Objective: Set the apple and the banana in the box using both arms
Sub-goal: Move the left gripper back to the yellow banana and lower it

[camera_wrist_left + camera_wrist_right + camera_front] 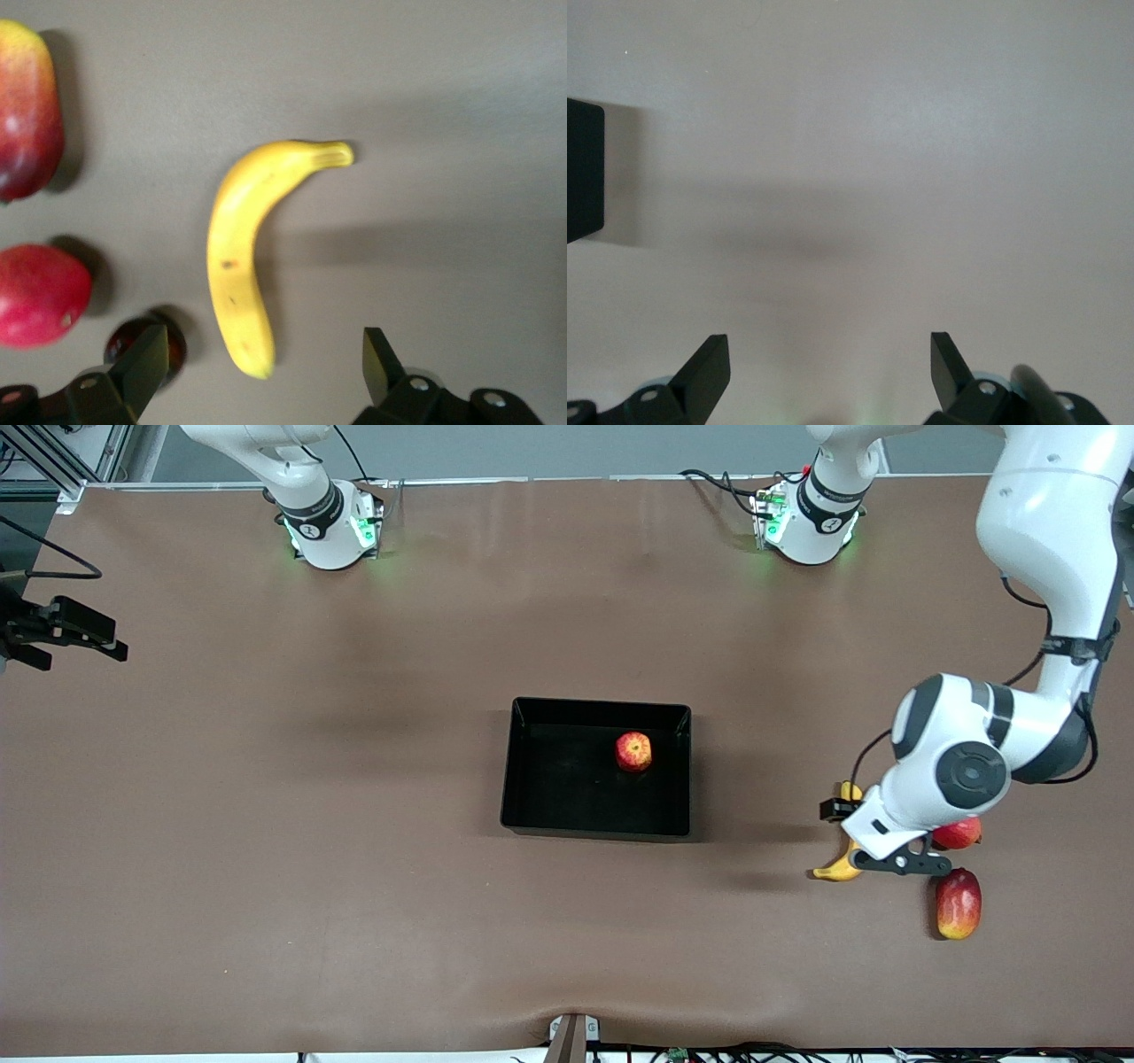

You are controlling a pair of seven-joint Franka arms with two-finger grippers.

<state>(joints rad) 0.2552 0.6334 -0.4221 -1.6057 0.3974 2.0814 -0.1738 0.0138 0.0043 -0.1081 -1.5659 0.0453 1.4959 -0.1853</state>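
Note:
The apple (633, 751), red with yellow patches, lies in the black box (532, 779) at the table's middle. The banana (837, 868) lies on the table toward the left arm's end, partly hidden under the left hand. In the left wrist view the banana (239, 257) lies curved, with one end between the open fingers. My left gripper (864, 837) (261, 367) is open and empty, low over the banana. My right gripper (71, 642) (828, 363) is open and empty over bare table at the right arm's end. A corner of the box (583, 168) shows in the right wrist view.
A pink-red round fruit (959, 833) (40, 297) and a red-yellow mango-like fruit (959, 903) (27, 106) lie beside the banana. A small dark round thing (133, 335) lies by one left finger. The table is brown.

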